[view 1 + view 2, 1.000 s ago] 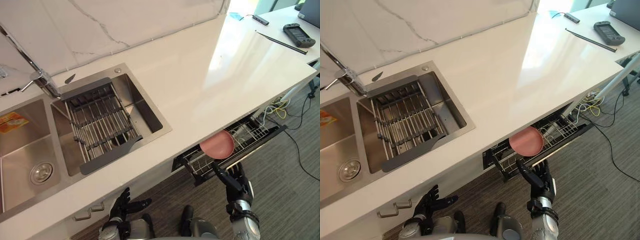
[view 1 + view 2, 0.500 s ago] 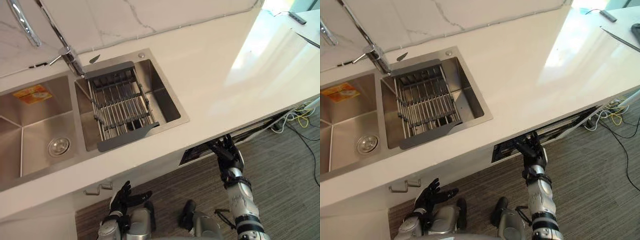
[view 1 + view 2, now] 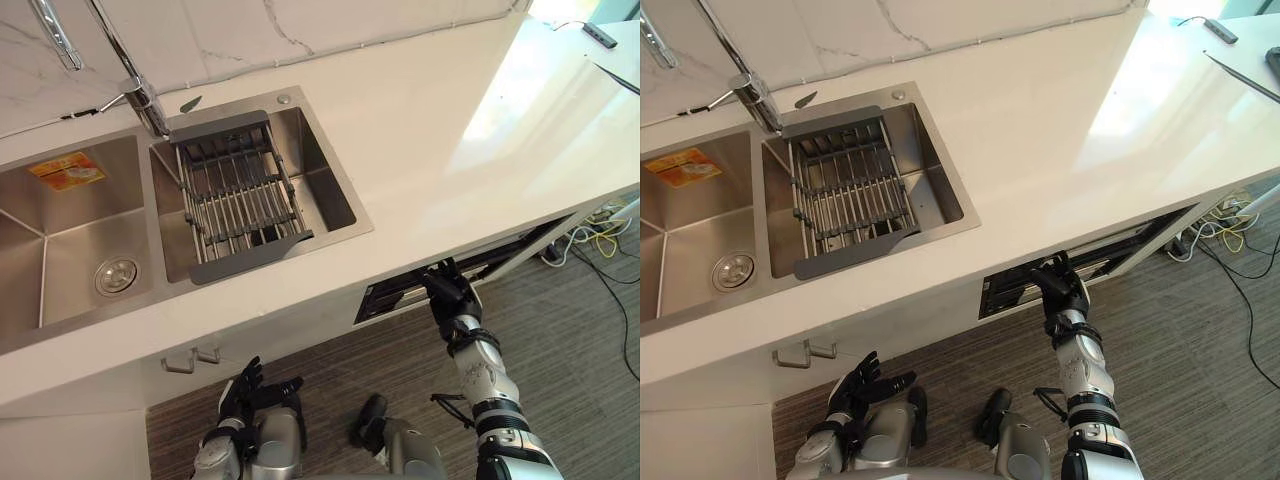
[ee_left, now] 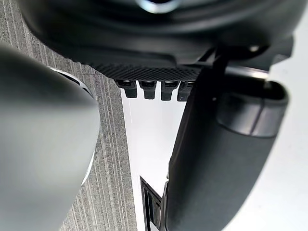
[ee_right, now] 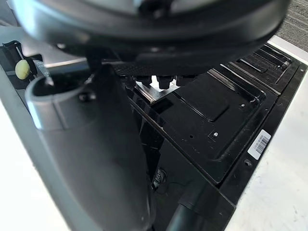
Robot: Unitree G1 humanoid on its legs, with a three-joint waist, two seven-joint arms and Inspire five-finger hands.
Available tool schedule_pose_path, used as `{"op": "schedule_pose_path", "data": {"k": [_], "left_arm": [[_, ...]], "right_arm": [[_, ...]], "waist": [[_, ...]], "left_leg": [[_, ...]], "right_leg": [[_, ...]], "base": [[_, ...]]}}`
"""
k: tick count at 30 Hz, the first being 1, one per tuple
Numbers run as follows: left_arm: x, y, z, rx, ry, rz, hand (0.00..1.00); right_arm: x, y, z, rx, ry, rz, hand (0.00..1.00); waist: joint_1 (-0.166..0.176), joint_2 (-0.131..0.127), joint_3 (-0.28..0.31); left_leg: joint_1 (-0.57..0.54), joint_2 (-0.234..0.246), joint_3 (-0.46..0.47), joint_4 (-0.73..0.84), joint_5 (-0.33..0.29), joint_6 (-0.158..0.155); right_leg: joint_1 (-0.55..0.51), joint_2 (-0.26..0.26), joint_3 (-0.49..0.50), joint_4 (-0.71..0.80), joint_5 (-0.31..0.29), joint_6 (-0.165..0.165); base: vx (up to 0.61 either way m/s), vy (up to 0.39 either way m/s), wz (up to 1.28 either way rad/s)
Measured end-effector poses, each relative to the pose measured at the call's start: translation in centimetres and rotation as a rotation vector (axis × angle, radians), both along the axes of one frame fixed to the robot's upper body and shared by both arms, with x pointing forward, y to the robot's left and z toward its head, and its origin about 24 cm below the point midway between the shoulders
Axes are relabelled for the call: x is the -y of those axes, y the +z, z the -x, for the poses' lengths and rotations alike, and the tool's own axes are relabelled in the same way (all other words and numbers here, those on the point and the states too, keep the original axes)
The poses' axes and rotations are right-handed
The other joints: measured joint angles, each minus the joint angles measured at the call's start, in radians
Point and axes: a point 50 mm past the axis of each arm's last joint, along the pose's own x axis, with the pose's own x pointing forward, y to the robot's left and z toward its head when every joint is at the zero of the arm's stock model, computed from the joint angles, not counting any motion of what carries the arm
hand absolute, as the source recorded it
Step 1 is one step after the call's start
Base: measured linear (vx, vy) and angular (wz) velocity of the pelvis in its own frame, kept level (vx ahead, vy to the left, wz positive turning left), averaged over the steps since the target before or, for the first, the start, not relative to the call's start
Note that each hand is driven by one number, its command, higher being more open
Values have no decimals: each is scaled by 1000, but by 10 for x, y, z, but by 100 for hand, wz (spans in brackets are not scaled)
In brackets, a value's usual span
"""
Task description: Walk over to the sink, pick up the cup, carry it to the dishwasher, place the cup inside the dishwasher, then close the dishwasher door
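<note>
"Right hand [image 3: 1065, 292], what's it doing?"
"Fingers straight, pressing the dishwasher door [image 5: 207, 113], open just a slit under the countertop [image 3: 420, 150]. Left hand [image 3: 245, 392] hangs low, fingers spread."
"Any writing?"
"Barcode label [image 5: 259, 143] on the door, orange sticker [image 3: 65, 170] in the sink [image 3: 312, 170]; unreadable. Cup: can't tell where."

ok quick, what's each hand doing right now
left hand: open, holding nothing, low beside the cabinet front
right hand: open, fingers against the nearly shut dishwasher door, holding nothing
</note>
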Motion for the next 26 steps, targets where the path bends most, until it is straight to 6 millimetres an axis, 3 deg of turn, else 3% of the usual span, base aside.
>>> {"op": "schedule_pose_path", "data": {"k": [6,9,15,18,26], "left_arm": [[0,-2,2,-11,0,-4,100],[-1,-2,4,-19,0,-9,100],[-9,-6,13,-44,2,-34,100],[-15,-8,22,-69,-3,-54,100],[-22,-16,38,-154,60,-37,100]], "right_arm": [[0,-7,11,-23,29,47,100],[3,-18,30,-65,42,103,100],[-12,-72,105,-297,94,183,100],[-22,-83,133,-333,153,255,100],[-31,-116,174,-496,142,239,100]], "waist": [[-10,-3,0],[-19,-9,-3],[-49,-40,-38],[-65,-64,-77],[-81,-87,-145]], "left_leg": [[55,-12,-4,-88,46,-19],[89,-23,-5,-141,67,-14],[144,-43,0,-215,82,-19],[171,-49,10,-241,82,-18],[210,-70,7,-258,77,-3]], "right_leg": [[36,15,-6,-51,17,-6],[57,17,-8,-73,20,-5],[90,20,8,-113,36,9],[115,21,25,-148,48,25],[185,22,25,-237,95,46]], "base": [[35,-14,4],[94,25,5],[152,55,-3],[118,68,-13],[1,49,2]]}}
